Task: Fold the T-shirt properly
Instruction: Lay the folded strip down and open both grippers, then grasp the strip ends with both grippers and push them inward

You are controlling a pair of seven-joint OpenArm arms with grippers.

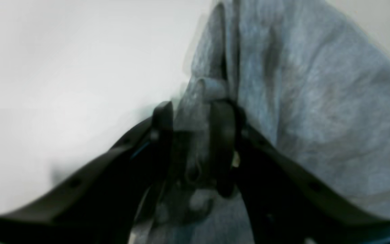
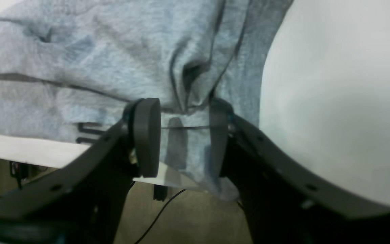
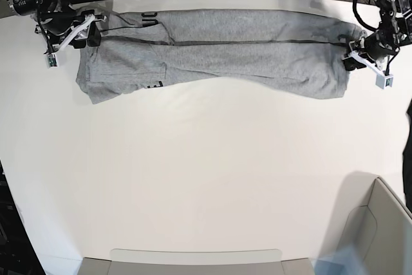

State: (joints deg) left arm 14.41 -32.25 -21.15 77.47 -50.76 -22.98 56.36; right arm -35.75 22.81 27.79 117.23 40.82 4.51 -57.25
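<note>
T-shirt fabric stretches in a long, narrow band across the far side of the white table, folded lengthwise, with bits of black lettering peeking out near its left end in the base view. We see it lying between our two arms, one end near each. Our right gripper sits at the table's far edge with a bunched corner of the grey cloth running between its fingers, which stand apart on either side of that fold; the cloth drapes over the table's edge there. Our left gripper is at the opposite end, its fingers straddling a rolled hem of the shirt. That view is blurred, so we cannot tell whether the pads press the fabric or stand just off it. A grey bin sits at the near right corner, well apart from the shirt.
</note>
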